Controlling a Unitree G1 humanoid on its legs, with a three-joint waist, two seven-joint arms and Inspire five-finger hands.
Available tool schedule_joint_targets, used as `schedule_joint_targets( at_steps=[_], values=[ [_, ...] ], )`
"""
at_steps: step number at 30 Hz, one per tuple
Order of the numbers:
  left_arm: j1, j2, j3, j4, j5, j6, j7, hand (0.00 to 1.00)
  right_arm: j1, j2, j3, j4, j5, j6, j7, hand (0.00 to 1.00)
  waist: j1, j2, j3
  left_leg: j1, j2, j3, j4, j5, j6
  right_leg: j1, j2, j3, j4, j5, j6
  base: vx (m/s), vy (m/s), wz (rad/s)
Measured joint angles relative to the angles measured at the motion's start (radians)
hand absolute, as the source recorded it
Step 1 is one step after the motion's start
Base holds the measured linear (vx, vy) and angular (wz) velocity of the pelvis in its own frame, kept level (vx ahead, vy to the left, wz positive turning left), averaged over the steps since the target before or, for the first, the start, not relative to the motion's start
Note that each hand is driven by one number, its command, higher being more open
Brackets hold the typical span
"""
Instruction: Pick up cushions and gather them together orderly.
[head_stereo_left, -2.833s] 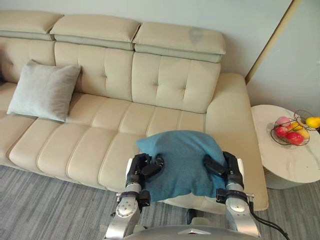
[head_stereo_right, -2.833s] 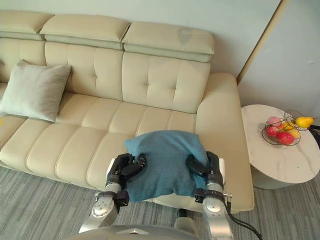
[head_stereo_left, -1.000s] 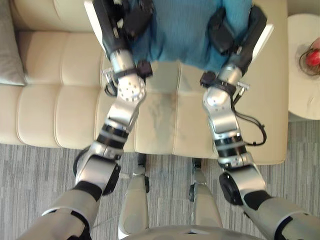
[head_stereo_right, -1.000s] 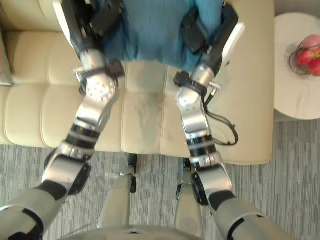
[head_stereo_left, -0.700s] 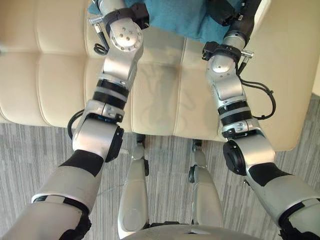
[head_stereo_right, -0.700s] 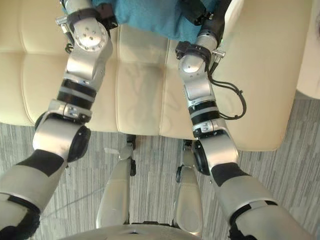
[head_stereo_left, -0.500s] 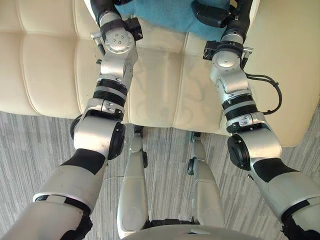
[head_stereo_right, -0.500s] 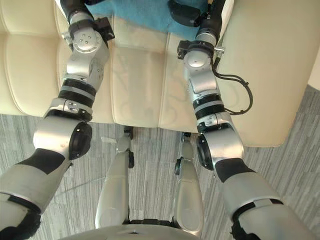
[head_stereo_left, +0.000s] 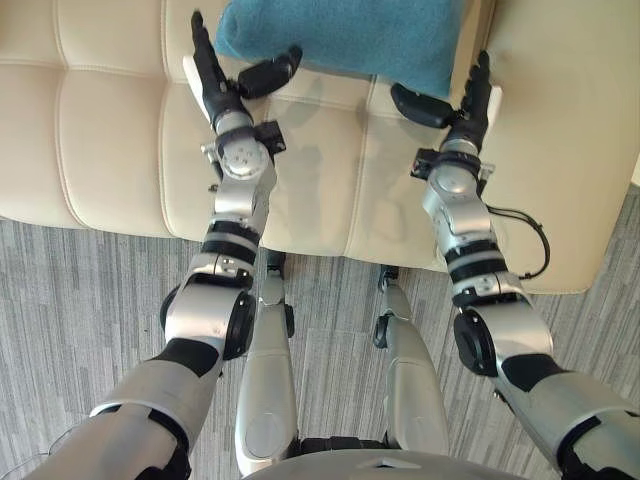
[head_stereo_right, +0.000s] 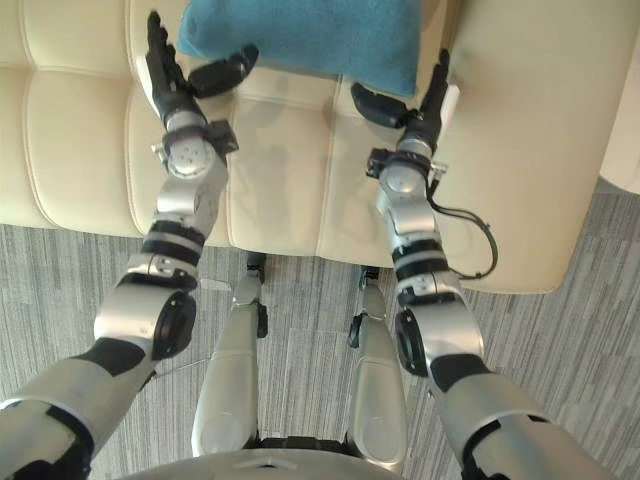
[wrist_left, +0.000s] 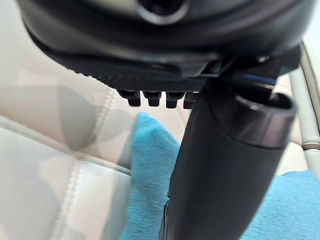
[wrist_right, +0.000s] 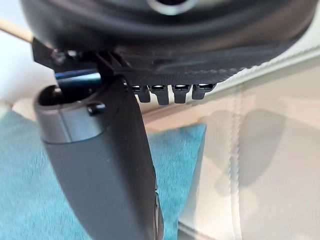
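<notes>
On the cream sofa (head_stereo_left: 100, 120) lies the teal cushion (head_stereo_left: 340, 35); our left hand (head_stereo_left: 212, 85) and right hand (head_stereo_left: 468, 105) flank it, wide and empty; we judge the gathering unfinished.

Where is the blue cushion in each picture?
Left eye view: blue cushion at the top middle, between left hand and right hand.
Right eye view: top middle too.
Left wrist view: behind the left hand's thumb.
Right wrist view: behind the right hand's thumb.
Shared landmark: the cream sofa under it.
</notes>
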Motion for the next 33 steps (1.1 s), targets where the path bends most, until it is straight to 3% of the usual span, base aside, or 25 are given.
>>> schedule_joint_targets(
  at_steps=[5,8,11,13,16,20,24,33],
  values=[
    [0.171,0.007,0.003,-0.137,-0.010,0.002,-0.030,1.00,0.211,-0.026,-0.036,-0.210,-0.009,-0.022,0.003,1.00,0.005,0.001,-0.001,0.096,0.007,0.005,-0.028,0.002,-0.004,0.080,0.006,0.000,0.003,-0.016,-0.005,0.13,-0.015,-0.02],
    [0.297,0.004,-0.005,-0.248,-0.007,-0.003,-0.058,1.00,0.390,-0.024,-0.039,-0.334,-0.024,-0.038,0.033,1.00,0.007,0.019,-0.020,0.157,0.009,0.006,-0.038,-0.006,-0.012,0.126,0.006,-0.004,0.029,-0.047,-0.005,0.14,-0.036,0.03],
    [0.428,-0.018,-0.005,-0.306,-0.006,-0.012,-0.087,1.00,0.533,-0.008,-0.038,-0.368,-0.037,-0.059,0.073,1.00,0.014,0.041,-0.064,0.189,0.013,0.011,-0.039,-0.019,-0.014,0.144,0.008,-0.003,0.055,-0.072,-0.007,0.10,-0.030,-0.03],
    [0.582,-0.055,-0.007,-0.321,-0.006,-0.014,-0.142,1.00,0.671,0.030,-0.037,-0.367,-0.031,-0.060,0.143,1.00,0.019,0.065,-0.097,0.247,0.020,0.018,-0.039,-0.037,-0.016,0.188,0.012,-0.002,0.077,-0.101,-0.008,0.10,-0.020,-0.06],
    [0.755,-0.102,-0.010,-0.299,-0.004,-0.013,-0.208,1.00,0.817,0.077,-0.030,-0.363,-0.026,-0.060,0.225,1.00,0.019,0.078,-0.160,0.291,0.027,0.026,-0.039,-0.058,-0.015,0.222,0.017,-0.001,0.094,-0.130,-0.011,0.09,-0.009,-0.07],
    [0.911,-0.147,-0.020,-0.128,0.018,-0.007,-0.282,1.00,0.950,0.112,-0.025,-0.280,-0.032,-0.065,0.304,1.00,0.018,0.078,-0.260,0.377,0.034,0.043,-0.039,-0.094,-0.015,0.294,0.021,0.001,0.107,-0.168,-0.011,0.07,0.015,-0.07],
    [0.985,-0.171,-0.007,0.070,0.047,-0.001,-0.338,1.00,0.985,0.129,-0.009,-0.116,-0.060,-0.070,0.336,1.00,0.014,0.071,-0.347,0.445,0.036,0.053,-0.047,-0.112,-0.016,0.370,0.022,0.001,0.075,-0.174,-0.008,0.04,0.031,-0.04],
    [1.019,-0.130,0.053,0.277,0.134,0.012,-0.362,1.00,0.986,0.149,-0.013,0.201,-0.094,-0.069,0.372,1.00,0.013,0.043,-0.426,0.541,0.029,0.076,-0.112,-0.115,-0.016,0.494,0.021,0.007,-0.070,-0.122,0.003,0.02,0.019,-0.04]
  ],
)
